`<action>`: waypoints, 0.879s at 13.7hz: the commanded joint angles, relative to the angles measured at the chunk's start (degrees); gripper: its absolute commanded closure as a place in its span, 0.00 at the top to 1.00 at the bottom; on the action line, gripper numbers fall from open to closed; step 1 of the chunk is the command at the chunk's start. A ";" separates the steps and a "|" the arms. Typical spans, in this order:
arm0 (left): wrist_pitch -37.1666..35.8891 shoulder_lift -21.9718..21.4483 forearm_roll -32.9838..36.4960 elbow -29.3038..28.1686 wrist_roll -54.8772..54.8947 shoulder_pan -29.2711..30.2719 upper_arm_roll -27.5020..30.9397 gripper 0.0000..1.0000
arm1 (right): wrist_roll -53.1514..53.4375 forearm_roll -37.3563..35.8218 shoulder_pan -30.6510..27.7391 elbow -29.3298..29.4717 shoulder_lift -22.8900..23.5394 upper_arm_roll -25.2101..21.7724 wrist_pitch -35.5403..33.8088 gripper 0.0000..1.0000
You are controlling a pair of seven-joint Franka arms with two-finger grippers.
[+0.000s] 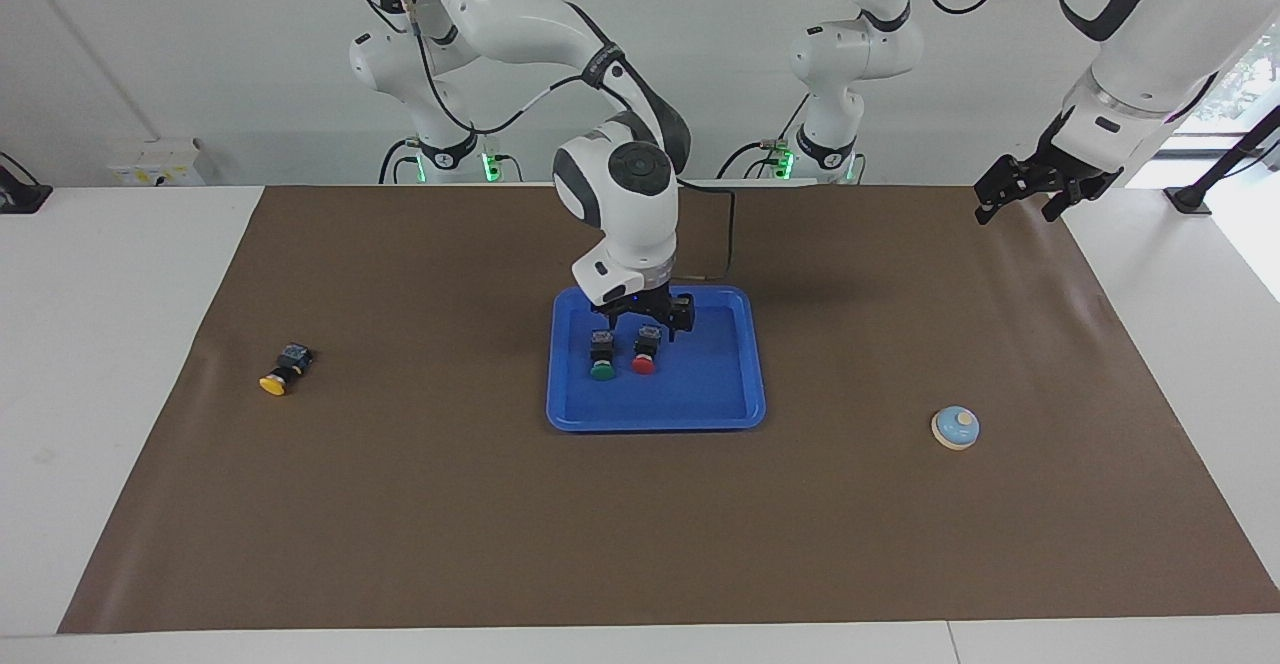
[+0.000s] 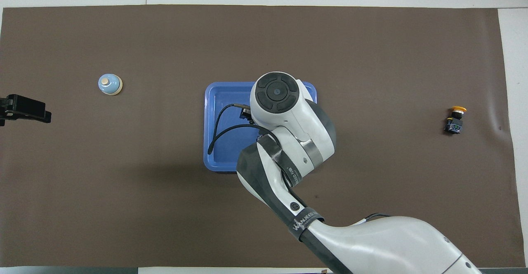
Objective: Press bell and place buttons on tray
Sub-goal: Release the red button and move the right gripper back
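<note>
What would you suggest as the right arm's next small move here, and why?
Probably lift clear and head for the yellow button: the right gripper is open above the red button, which rests beside the green button in the tray.

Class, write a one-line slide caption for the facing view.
Right end effector open above red button beside green in tray; yellow button on mat.

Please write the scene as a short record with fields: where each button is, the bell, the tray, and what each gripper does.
green button: lying in the tray
red button: in the tray, beside the green one
yellow button: on its side on the brown mat, toward the right arm's end
bell: on the mat, toward the left arm's end
right gripper: open, just above the red button, holding nothing
left gripper: open, waiting above the mat's edge
left to do: yellow button
</note>
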 commanded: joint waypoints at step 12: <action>-1.04 -0.32 -0.86 0.49 0.43 0.56 -0.16 1.00 | -38.04 -4.26 -34.19 -4.62 -8.76 -0.08 -6.48 1.00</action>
